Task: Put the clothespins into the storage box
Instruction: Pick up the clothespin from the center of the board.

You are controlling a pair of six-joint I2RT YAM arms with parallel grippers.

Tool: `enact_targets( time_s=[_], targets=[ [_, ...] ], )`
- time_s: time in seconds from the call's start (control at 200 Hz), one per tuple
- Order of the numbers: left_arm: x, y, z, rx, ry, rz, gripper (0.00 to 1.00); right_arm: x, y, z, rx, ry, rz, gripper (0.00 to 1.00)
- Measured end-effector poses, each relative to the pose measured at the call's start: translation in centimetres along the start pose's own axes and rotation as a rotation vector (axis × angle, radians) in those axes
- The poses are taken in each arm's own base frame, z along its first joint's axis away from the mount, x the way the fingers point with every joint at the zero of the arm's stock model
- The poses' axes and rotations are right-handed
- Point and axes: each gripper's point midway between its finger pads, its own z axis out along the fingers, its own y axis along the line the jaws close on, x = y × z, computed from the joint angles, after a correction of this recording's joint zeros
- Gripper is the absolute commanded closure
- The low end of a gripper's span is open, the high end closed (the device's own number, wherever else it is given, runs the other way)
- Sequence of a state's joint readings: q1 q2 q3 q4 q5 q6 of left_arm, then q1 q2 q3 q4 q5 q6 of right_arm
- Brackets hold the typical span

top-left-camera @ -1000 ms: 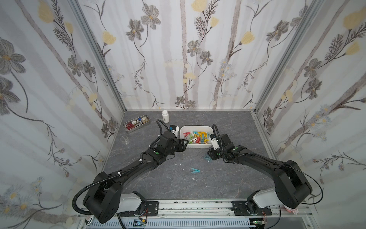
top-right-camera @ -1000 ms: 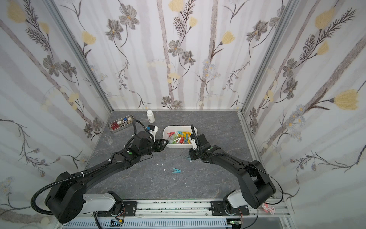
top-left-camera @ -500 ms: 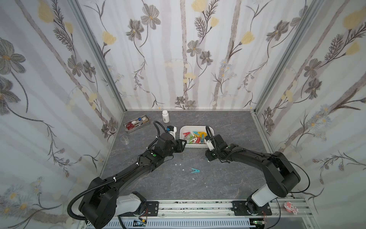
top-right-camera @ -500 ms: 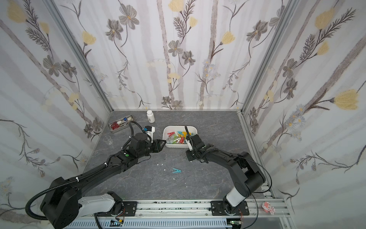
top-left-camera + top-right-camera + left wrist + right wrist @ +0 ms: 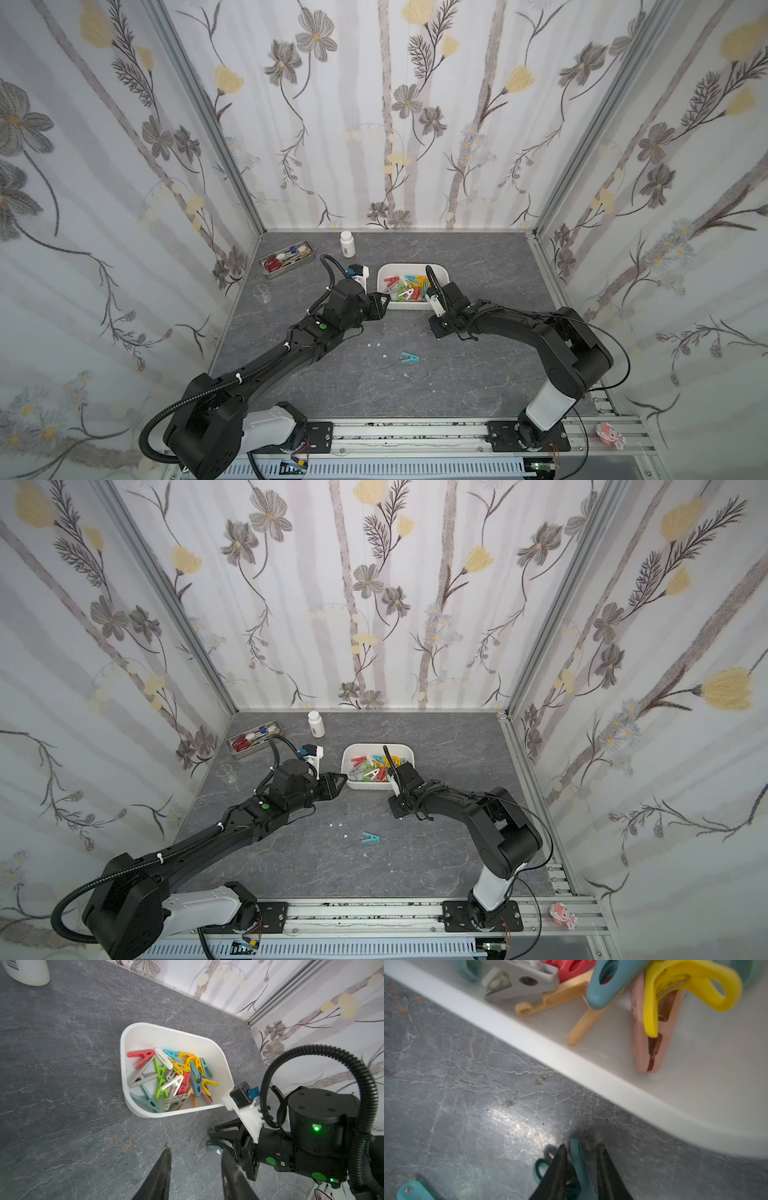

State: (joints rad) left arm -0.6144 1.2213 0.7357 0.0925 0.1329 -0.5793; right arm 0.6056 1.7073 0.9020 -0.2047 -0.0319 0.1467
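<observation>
The white storage box (image 5: 411,266) (image 5: 376,746) (image 5: 166,1028) (image 5: 550,1051) sits mid-table and holds several clothespins (image 5: 409,286) (image 5: 172,1076) in mixed colours. My right gripper (image 5: 436,330) (image 5: 397,810) (image 5: 581,1151) is down on the table just in front of the box. Its fingers straddle a teal clothespin (image 5: 577,1159): one finger rests against it and a narrow gap shows at the other. My left gripper (image 5: 384,301) (image 5: 343,779) (image 5: 195,1149) hangs open and empty by the box's front left corner. Another teal clothespin (image 5: 409,357) (image 5: 370,838) lies loose nearer the front.
A white bottle (image 5: 347,244) stands at the back. A metal tray (image 5: 286,262) with scissors and pens is at the back left, and a clear cup (image 5: 262,293) stands by the left wall. Small white bits (image 5: 376,345) dot the table.
The right gripper's jaws have narrowed around the teal clothespin, and its elbow has swung a little to the left. The left gripper has barely moved.
</observation>
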Motion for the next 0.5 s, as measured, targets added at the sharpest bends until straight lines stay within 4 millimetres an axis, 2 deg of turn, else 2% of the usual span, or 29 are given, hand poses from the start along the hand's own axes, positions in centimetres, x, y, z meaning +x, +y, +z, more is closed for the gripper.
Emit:
enact_targets(
  time_s=[0.5],
  targets=[
    [-0.02, 0.03, -0.12, -0.002, -0.002, 0.000, 0.60, 0.16, 0.29, 0.20, -0.020, -0.006, 0.001, 0.94]
  ],
)
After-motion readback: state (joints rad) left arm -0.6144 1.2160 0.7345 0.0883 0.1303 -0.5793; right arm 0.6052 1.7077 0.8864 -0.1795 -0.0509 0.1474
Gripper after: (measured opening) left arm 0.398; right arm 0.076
